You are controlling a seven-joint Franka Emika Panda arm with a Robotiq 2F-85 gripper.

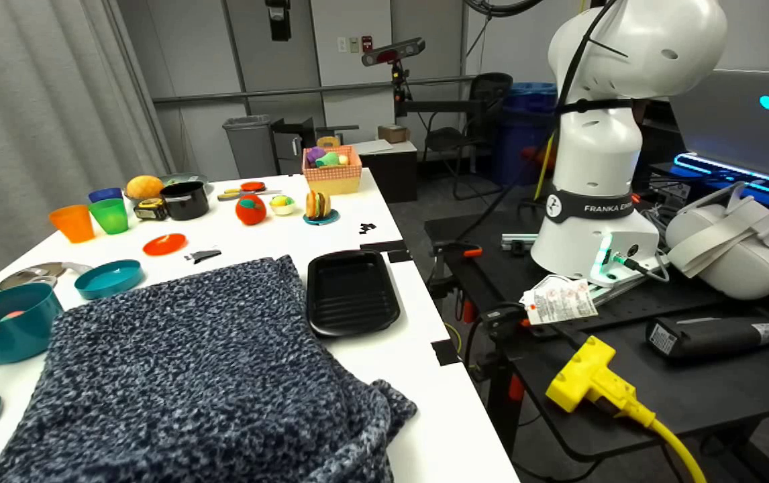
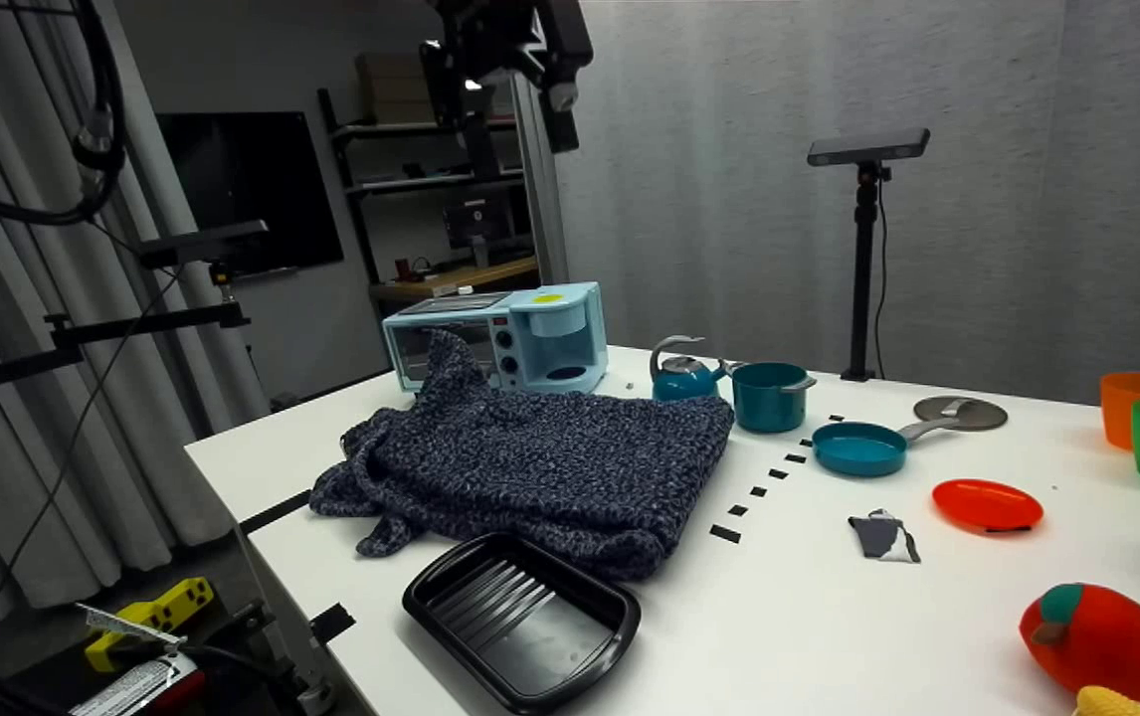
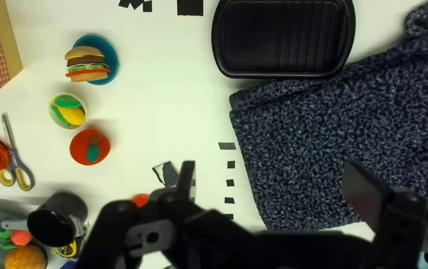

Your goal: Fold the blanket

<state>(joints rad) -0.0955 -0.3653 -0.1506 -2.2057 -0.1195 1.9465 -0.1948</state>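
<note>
Table (image 3: 165,112) below, fingers (image 3: 365,198) wide apart

My fingers (image 3: 363,198) look matt; the blanket (image 3: 329,149) is rough, fuzzy cloth, the tray (image 2: 530,626) beside it glossy, the table (image 3: 154,97) beneath it smooth.

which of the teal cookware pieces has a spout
The kettle, just left of the deep pot in an exterior view: a spout juts from its side, while that pot and the shallow frying pan have none.

The blanket (image 1: 203,362) is speckled navy and pale grey — the tray (image 2: 530,622) black, the frying pan (image 2: 858,449) teal.
</note>
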